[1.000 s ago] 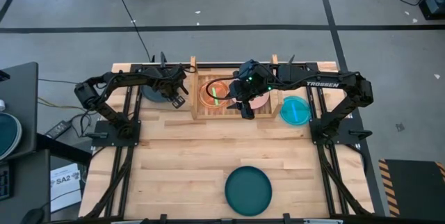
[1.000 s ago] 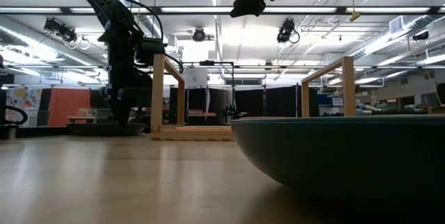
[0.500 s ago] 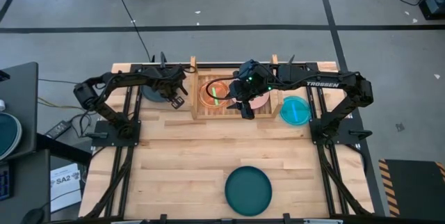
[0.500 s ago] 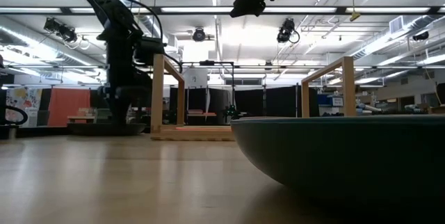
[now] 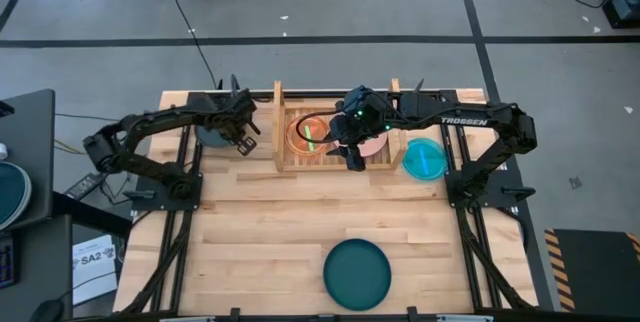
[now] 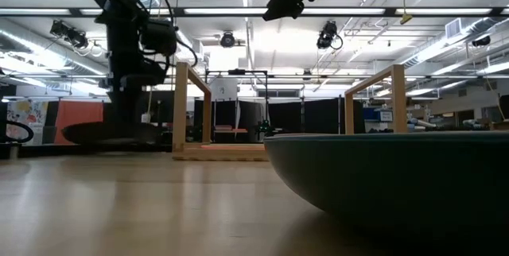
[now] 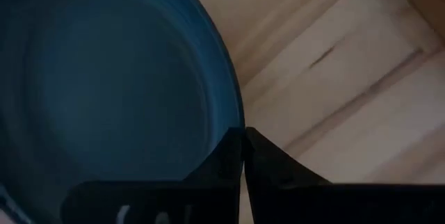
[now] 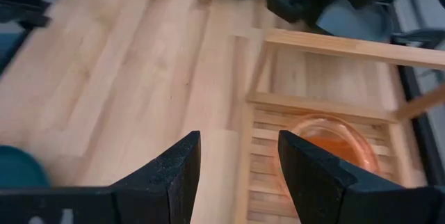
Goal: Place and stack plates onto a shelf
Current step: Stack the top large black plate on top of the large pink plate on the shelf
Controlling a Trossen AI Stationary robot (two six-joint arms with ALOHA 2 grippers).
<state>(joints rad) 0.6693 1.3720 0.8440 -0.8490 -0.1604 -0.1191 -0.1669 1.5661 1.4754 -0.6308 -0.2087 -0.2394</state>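
Observation:
My left gripper (image 5: 238, 134) is shut on a dark blue plate (image 5: 212, 128) just left of the shelf (image 5: 335, 158), a low rack of pale slats with two upright side boards. In the low view the plate (image 6: 111, 133) hangs above the tabletop. A translucent orange plate (image 5: 305, 130) lies on the slats, with a pink one (image 5: 377, 144) beside it, partly under my right arm. My right gripper (image 5: 352, 158) hovers open above the shelf's near edge. A cyan plate (image 5: 424, 159) lies flat on the table right of the shelf. A dark green-teal plate (image 5: 357, 273) lies flat near the near edge. My left gripper (image 7: 242, 135) pinches the dark blue plate by its rim (image 7: 233, 106), on the side toward the shelf, one finger inside the rim and one outside. The plate is lifted clear of the table and sits roughly level in the hold.
The shelf's side boards (image 6: 180, 105) stand upright on either side of the slats. The green-teal plate (image 6: 390, 176) fills the low view's near right. Bare wood (image 5: 270, 212) lies between the shelf and the near edge.
My left gripper has risen and drawn a little toward the table's left edge, after closing on the rim. The dark blue plate, which lay on the table, is now lifted clear and has shifted slightly left with it. The right arm has kept still.

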